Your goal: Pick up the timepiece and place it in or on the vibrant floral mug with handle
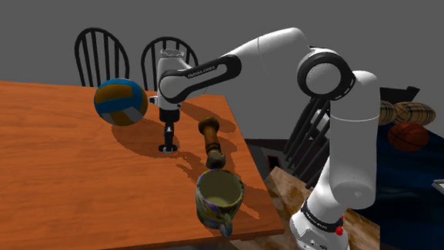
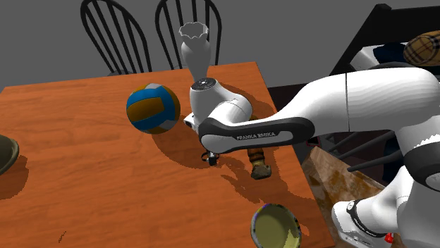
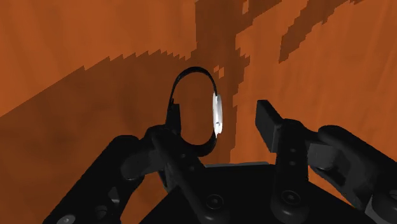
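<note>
Watch [image 3: 215, 114]: black looped strap, silvery face, standing on edge on the orange-brown table [image 1: 49, 174], right between the fingers.
Gripper [image 1: 168, 145]: down at the tabletop, fingers spread apart, not clamping anything yet. One finger looks right up against the strap, the other has a clear gap to the face.
Mug [image 1: 219, 197]: flowery one, upright, near the table edge by the stand, well apart from the gripper.
In the way: a turned wooden piece [image 1: 211, 141] sits between gripper and mug; a volleyball [image 1: 120, 101] is near the gripper on the shoulder view's left.
Worry 1: lopsided squeeze could shove or tip the watch, and a floppy loop might fold and squirt out.
Worry 2: a low carry would clip the wooden piece.
Worry 3: sloppy drop hits the rim and bounces off the table, imo.
</note>
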